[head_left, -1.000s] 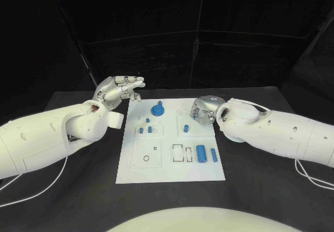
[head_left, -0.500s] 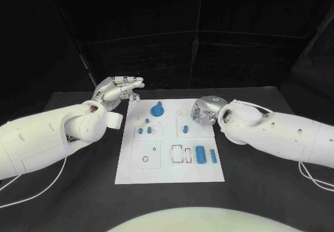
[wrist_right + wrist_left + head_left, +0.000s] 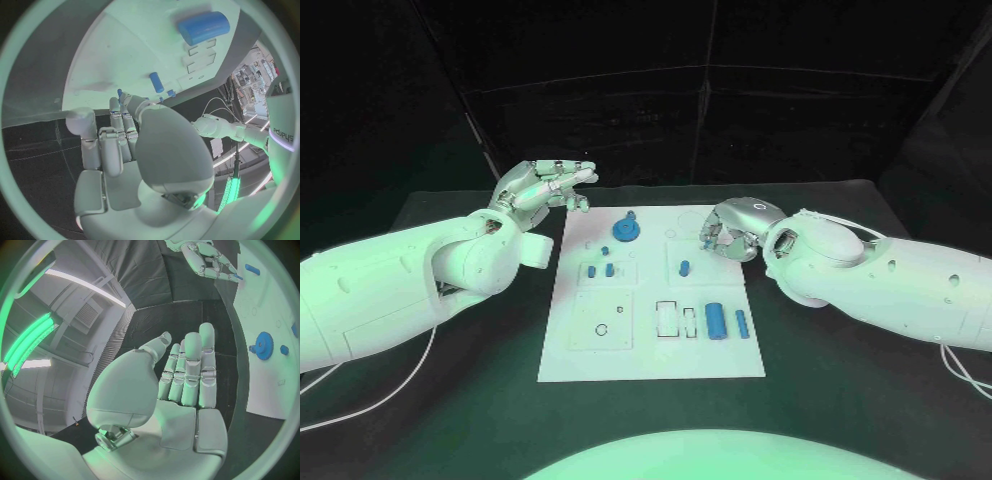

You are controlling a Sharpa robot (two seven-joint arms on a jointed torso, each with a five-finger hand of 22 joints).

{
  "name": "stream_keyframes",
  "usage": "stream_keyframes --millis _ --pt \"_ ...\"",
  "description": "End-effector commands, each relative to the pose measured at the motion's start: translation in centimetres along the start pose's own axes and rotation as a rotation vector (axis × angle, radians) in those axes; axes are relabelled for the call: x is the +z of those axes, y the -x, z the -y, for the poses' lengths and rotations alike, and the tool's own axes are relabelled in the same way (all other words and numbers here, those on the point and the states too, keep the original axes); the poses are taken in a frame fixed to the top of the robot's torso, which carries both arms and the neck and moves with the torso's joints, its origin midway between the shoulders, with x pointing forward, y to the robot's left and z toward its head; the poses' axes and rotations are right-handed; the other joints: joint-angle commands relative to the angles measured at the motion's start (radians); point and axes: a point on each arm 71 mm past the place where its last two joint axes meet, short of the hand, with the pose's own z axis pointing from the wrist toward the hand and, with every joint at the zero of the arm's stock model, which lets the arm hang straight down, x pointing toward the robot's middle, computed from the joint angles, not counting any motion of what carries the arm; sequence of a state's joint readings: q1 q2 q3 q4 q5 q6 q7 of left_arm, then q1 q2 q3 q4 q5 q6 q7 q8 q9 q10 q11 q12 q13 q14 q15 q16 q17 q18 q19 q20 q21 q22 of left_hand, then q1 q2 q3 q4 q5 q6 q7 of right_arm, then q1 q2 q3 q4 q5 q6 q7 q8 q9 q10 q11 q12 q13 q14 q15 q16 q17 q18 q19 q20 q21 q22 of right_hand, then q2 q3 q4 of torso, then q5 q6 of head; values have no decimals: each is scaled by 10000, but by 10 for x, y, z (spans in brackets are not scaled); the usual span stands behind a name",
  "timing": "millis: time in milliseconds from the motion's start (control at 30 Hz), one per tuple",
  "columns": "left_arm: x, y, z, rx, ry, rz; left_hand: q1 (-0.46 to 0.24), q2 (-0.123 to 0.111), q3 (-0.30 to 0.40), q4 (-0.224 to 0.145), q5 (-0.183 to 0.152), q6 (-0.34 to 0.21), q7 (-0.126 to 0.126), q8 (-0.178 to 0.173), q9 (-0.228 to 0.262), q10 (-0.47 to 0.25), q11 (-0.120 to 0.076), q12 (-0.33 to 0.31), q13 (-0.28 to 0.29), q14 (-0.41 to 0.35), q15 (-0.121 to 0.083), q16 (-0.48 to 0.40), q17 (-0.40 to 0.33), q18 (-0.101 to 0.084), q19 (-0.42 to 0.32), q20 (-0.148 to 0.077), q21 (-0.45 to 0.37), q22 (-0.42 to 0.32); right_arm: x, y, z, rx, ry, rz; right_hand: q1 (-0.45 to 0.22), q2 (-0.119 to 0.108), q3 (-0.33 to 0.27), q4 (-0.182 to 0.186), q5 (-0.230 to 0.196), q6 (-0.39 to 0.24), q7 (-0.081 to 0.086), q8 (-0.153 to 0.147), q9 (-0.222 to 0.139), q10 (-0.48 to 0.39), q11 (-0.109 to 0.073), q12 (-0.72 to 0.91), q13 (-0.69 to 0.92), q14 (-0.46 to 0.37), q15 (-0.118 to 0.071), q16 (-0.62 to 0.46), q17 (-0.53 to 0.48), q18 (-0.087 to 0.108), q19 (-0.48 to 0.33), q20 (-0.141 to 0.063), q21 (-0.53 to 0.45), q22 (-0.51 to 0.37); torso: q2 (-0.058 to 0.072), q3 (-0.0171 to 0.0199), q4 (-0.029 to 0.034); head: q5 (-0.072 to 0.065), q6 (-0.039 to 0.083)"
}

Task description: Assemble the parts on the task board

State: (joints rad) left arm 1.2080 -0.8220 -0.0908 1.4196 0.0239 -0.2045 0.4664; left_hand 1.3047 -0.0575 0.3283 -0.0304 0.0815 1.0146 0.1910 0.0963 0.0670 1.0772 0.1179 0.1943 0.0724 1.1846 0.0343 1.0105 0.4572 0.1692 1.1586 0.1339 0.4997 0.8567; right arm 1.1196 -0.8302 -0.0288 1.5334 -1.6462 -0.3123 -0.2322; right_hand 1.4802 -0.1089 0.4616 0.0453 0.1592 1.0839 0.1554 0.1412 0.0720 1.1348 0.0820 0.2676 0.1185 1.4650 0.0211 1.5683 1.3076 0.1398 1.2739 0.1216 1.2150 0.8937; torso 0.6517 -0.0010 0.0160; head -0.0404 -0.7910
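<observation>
In the head view the left hand (image 3: 545, 184) hangs above the black table (image 3: 848, 370) at the upper left, just off the task board's (image 3: 589, 355) far left corner, palm sideways with fingers loosely apart and holding nothing. The right hand (image 3: 728, 228) hovers over the board's upper right part, fingers curled downward; it most likely pinches a small blue peg. Blue parts sit on the board: a gear (image 3: 627, 229) upper centre, a cylinder (image 3: 715, 319) lower right.
</observation>
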Motion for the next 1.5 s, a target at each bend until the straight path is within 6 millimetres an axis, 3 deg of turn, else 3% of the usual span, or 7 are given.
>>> stream_keyframes --millis 33,400,500,567,900,1067,1500 --pt "0 0 1 -85 -43 -87 59 18 6 -42 19 -69 -28 2 5 -78 2 62 13 -65 -8 -24 -13 132 -59 1 -46 -12 -4 7 -9 398 167 515 -48 13 -4 9 -9 60 7 -30 9 33 30 -55 -16 1057 -70 25 2632 -135 33 -25 69 20 -2 -3 7 39 -8" --pt "2 -4 0 -125 -44 -183 59 18 6 -42 19 -69 -28 2 5 -78 2 62 13 -65 -8 -24 -13 132 -59 1 -46 -12 -15 19 -61 1091 1505 963 -18 25 58 -83 94 71 13 -45 8 43 30 -74 -27 1057 -82 25 2632 -142 57 -41 96 59 2 -10 18 184 -10" --pt "2 -4 0 -125 -42 -184 59 18 6 -42 19 -69 -28 2 5 -78 2 62 13 -65 -8 -24 -13 132 -59 1 -46 -12 -14 19 -73 1173 1767 922 -253 9 155 -247 93 120 -122 -114 5 125 -58 -171 -86 229 -265 -2622 -77 -173 77 -240 101 57 10 -8 -1 310 -26" --pt "2 -5 0 -127 -40 -191 59 18 6 -42 19 -69 -28 2 5 -78 2 62 13 -65 -8 -24 -13 132 -59 1 -46 -12 -12 18 -78 1196 1885 866 -318 27 190 -314 99 138 -40 -140 5 146 -56 -204 -103 259 -333 -3060 -588 -157 82 -244 93 51 13 -14 -1 386 -46" --pt "3 -8 -1 -153 -60 -257 67 18 2 -47 17 -81 -19 0 3 -98 9 70 11 -73 -4 -26 -18 130 -59 3 -55 -21 10 6 -109 1171 2481 335 -370 69 232 -395 95 152 -56 -172 5 163 -73 -237 -118 343 -317 -3201 -831 -146 81 -270 82 41 15 -3 11 1007 -245" --pt "4 -9 -1 -164 -68 -286 67 18 2 -47 17 -81 -19 0 3 -98 9 70 11 -73 -4 -26 -18 130 -59 3 -55 -21 15 -11 -122 1163 2782 -36 -412 71 221 -393 89 142 -49 -186 2 153 -66 -250 -123 355 -313 -3229 -883 -143 71 -269 68 18 10 -8 7 1206 -331" --pt "6 -9 -2 -155 -54 -287 70 23 0 -48 16 -85 -16 2 4 -106 12 77 10 -78 -1 -26 -21 130 -60 4 -61 -26 15 -45 -144 869 3453 -834 -420 79 225 -417 112 131 -47 -200 0 141 -64 -263 -128 370 -313 -3232 -909 -142 68 -269 64 16 11 7 -17 1443 -449"
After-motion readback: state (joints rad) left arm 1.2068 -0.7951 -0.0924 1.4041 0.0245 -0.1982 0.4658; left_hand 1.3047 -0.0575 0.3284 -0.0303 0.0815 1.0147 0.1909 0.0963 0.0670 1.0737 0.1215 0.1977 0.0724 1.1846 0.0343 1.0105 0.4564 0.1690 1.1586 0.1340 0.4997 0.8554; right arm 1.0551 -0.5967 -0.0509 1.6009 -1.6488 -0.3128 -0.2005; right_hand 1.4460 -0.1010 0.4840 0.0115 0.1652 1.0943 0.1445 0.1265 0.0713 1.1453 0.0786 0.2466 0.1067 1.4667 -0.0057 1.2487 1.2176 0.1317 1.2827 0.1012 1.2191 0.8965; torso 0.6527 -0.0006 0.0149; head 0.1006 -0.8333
